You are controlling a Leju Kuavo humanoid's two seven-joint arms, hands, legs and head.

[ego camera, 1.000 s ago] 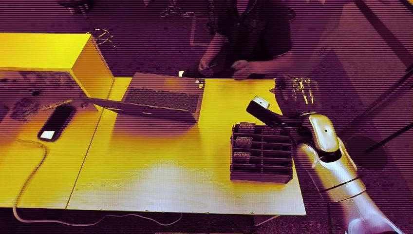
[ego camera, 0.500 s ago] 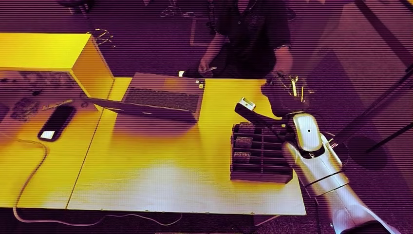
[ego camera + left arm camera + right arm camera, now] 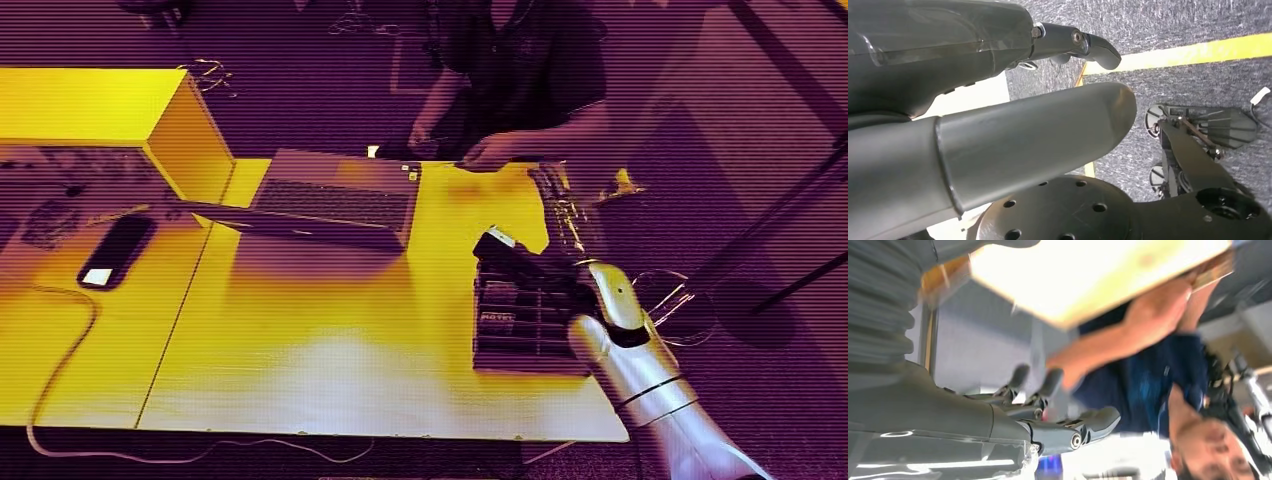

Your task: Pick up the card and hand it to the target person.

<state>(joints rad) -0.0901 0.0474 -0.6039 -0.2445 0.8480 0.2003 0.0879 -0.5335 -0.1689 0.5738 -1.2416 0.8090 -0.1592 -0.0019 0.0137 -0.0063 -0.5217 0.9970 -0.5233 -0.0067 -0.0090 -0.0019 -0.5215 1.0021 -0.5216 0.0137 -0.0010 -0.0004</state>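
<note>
Over the dark card rack (image 3: 535, 325) at the desk's (image 3: 330, 360) right end, the right hand (image 3: 535, 268) reaches forward from a silver forearm that rises from the lower right. Its dark fingers (image 3: 1048, 385) are spread and apart, and I see nothing between them in the right wrist view. A small pale piece sits on the dark bracket left of the hand in the head view; whether that is a card I cannot tell. Just beneath the hand, cards (image 3: 497, 319) stand in the rack's slots, one label reading roughly "HOTEL". Beyond the hand, a person's hand (image 3: 490, 152) rests at the desk's far edge. Well to the hand's left lies an open laptop (image 3: 335, 195). Hanging toward the floor, the left hand (image 3: 998, 100) holds nothing, its fingers straight.
</note>
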